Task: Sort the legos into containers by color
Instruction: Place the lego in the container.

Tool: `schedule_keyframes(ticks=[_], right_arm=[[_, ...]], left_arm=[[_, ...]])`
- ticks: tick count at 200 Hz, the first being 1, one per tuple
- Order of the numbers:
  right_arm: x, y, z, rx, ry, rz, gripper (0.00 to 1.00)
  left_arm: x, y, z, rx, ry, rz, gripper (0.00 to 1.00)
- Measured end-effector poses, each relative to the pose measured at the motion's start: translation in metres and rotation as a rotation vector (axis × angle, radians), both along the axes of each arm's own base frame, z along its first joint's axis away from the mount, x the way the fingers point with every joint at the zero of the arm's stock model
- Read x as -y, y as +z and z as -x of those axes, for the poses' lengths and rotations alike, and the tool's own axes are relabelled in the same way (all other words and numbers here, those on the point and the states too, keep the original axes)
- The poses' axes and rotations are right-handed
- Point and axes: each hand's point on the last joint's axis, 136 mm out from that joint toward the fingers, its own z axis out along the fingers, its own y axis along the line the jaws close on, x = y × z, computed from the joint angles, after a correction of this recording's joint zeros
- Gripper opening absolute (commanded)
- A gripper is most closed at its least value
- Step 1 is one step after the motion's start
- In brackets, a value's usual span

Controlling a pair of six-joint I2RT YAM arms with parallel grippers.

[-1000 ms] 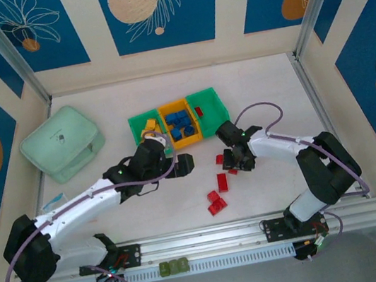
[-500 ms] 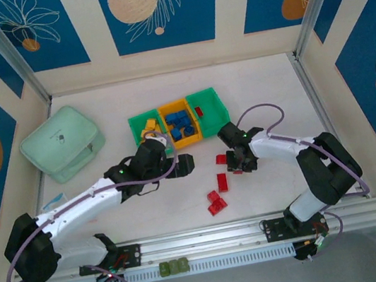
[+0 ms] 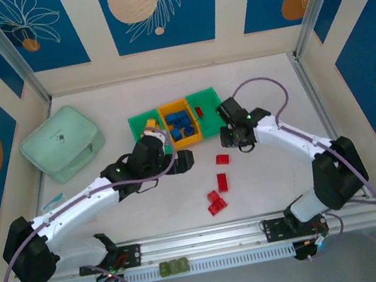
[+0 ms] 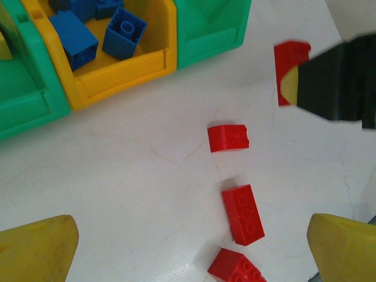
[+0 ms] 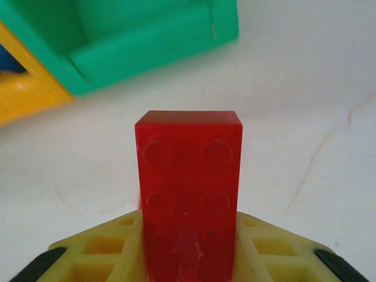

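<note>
The red brick, judged light, rigid and slick, is clamped by its side faces in the right tool, while the left tool is held wide and empty.

The right gripper hangs just on the near side of the right green bin, where one red lego lies. Four more red legos sit loose on the table nearer the arm bases, the closest just beside it. Beyond the left gripper stand the orange-yellow bin of blue legos and the left green bin with yellow legos. A mint-green pouch lies well off to that gripper's left.
</note>
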Motion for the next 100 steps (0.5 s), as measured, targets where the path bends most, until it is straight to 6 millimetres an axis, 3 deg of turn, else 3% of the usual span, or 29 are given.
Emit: schedule_keyframes(ticks=[35, 61, 100], right_arm=[[-0.019, 0.004, -0.056, 0.038, 0.036, 0.002, 0.34], [-0.028, -0.006, -0.094, 0.036, 0.055, 0.011, 0.35], [-0.038, -0.029, -0.139, 0.018, 0.068, 0.016, 0.48]], left_arm=[[-0.008, 0.01, -0.01, 0.028, 0.027, 0.008, 0.99], [-0.018, 0.014, -0.016, 0.035, 0.058, 0.008, 0.99], [-0.031, 0.021, -0.022, 0.048, 0.099, 0.016, 0.99]])
